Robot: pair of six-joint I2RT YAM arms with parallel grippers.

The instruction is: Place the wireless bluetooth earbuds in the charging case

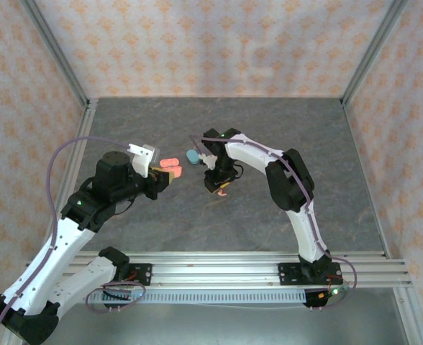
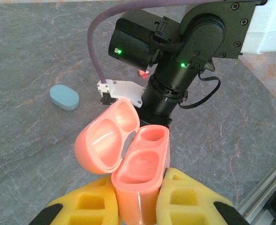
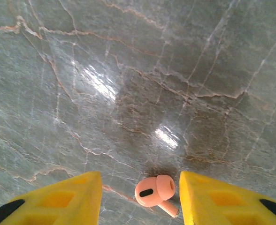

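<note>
A salmon-pink charging case [image 2: 140, 161] stands with its lid swung open to the left, both wells empty, and my left gripper [image 2: 135, 206] is shut on its lower body. From above the same pink case [image 1: 170, 170] shows at the left gripper's tip [image 1: 156, 175]. A salmon-pink earbud [image 3: 155, 191] lies on the grey table between the spread yellow fingers [image 3: 72, 194] of my open right gripper [image 3: 140, 199], nearer the right finger and touching neither. From above, that earbud [image 1: 221, 192] lies just below the right gripper [image 1: 217, 180].
A closed light blue oval case [image 2: 64, 97] lies on the table beyond the pink case, seen from above as the blue case [image 1: 193, 157] beside the right wrist. The right arm's wrist [image 2: 175, 70] hangs close in front of the open pink case. Patterned walls enclose the grey table [image 1: 305, 129].
</note>
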